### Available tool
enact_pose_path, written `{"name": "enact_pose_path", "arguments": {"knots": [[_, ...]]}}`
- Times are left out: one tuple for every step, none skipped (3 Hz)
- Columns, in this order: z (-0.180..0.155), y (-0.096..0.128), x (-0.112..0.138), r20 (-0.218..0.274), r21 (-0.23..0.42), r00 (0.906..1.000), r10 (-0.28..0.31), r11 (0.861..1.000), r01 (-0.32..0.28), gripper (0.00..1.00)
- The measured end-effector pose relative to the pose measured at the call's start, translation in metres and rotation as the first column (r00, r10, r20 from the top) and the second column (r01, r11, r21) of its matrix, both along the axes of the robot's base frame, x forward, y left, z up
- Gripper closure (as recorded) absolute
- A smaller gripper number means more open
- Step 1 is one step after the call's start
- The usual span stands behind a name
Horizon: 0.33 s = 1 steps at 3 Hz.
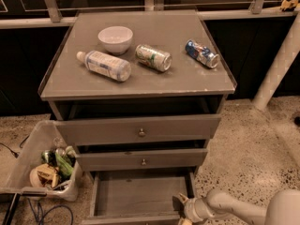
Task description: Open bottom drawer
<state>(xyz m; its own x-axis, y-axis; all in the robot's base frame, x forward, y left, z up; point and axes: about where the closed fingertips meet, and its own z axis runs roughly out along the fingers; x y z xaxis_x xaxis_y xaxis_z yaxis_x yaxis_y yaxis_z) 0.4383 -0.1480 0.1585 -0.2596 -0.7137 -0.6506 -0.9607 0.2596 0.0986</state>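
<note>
The bottom drawer (136,193) stands pulled out at the foot of the grey cabinet, showing its shallow grey tray; its front panel lies along the bottom edge of the view and its knob is not visible. My gripper (182,209) is at the drawer's front right corner, at the bottom of the view, with my white arm (234,209) reaching in from the right. Above it sit the mid-sized drawer front (143,159) and the widest drawer front (140,130), each with a small knob.
On the cabinet top (197,81) lie a white bowl (115,39), a plastic bottle (104,65), a green can (153,57) and a blue can (201,53). A clear bin (28,165) of clutter stands on the floor at left. A white pole (279,62) leans at right.
</note>
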Motion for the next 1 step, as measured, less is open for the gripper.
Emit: {"name": "enact_pose_path", "arguments": {"knots": [[0.0, 0.0, 0.0, 0.0, 0.0, 1.0, 0.0, 1.0, 0.0, 0.0]]}}
